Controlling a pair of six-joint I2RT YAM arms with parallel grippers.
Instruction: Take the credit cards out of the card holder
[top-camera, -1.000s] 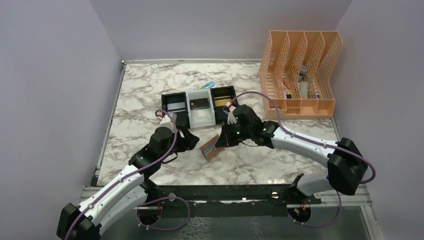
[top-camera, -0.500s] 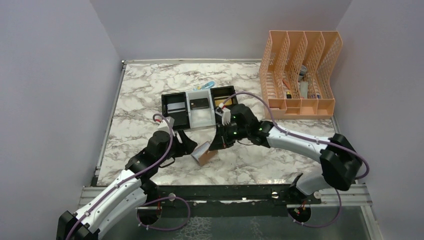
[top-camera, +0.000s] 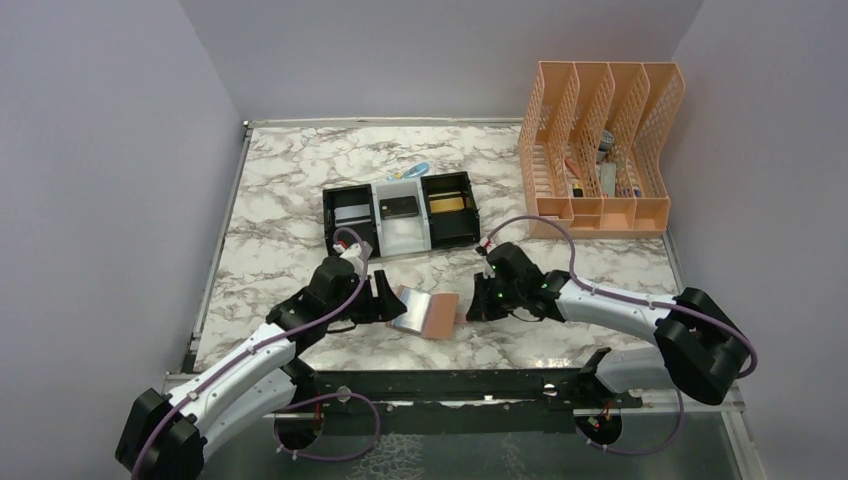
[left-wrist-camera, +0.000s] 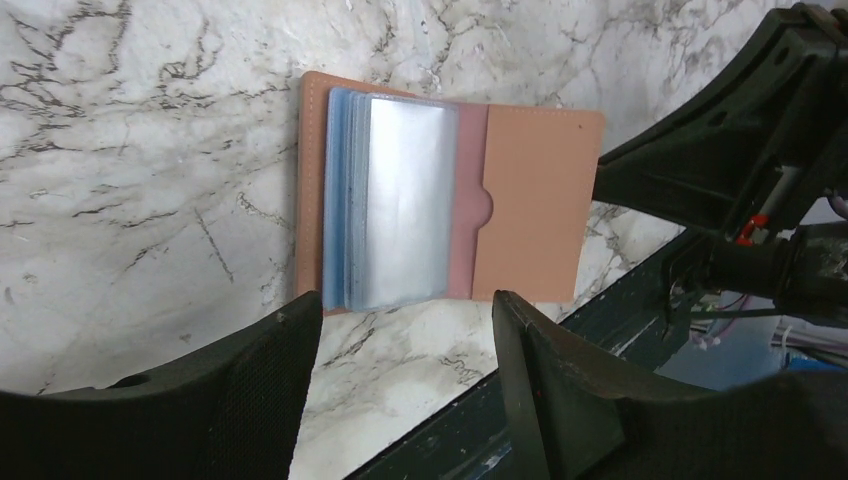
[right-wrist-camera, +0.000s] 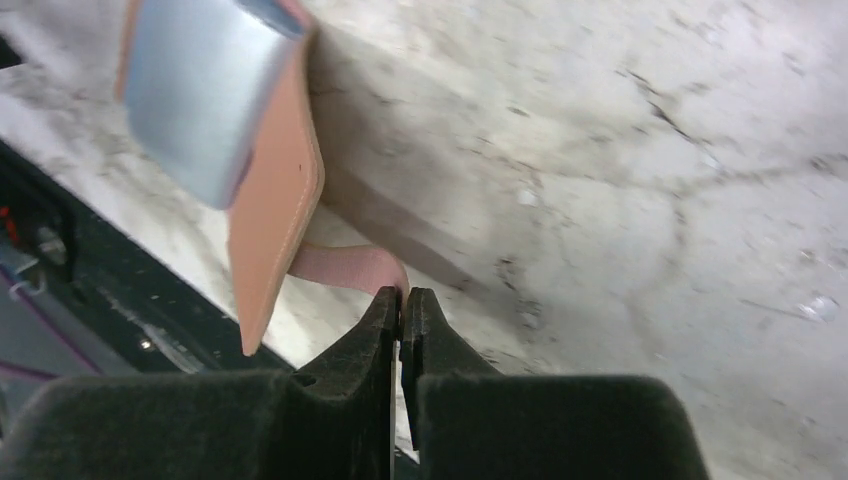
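Observation:
The tan card holder (top-camera: 427, 311) lies open on the marble, its right flap tilted up, with its pale blue-grey pockets facing up; the pockets look empty in the left wrist view (left-wrist-camera: 400, 215). My right gripper (top-camera: 468, 307) is shut on the holder's snap tab (right-wrist-camera: 350, 268) at its right edge. My left gripper (top-camera: 388, 300) is open and empty just left of the holder, with its fingertips (left-wrist-camera: 300, 315) at the holder's near edge. A silvery grey card (top-camera: 350, 213), a dark card (top-camera: 400, 207) and a gold card (top-camera: 447, 205) lie in the tray.
The black-and-white three-compartment tray (top-camera: 327, 215) stands behind the holder, with a small blue object (top-camera: 415, 171) beyond it. An orange file organizer (top-camera: 600, 150) stands at the back right. The black front rail (top-camera: 450, 385) runs close to the holder.
The holder, which stood half-folded between the grippers, now lies spread open. My right gripper moved right and nearer with the tab in it. My left gripper shifted nearer, to the holder's left edge.

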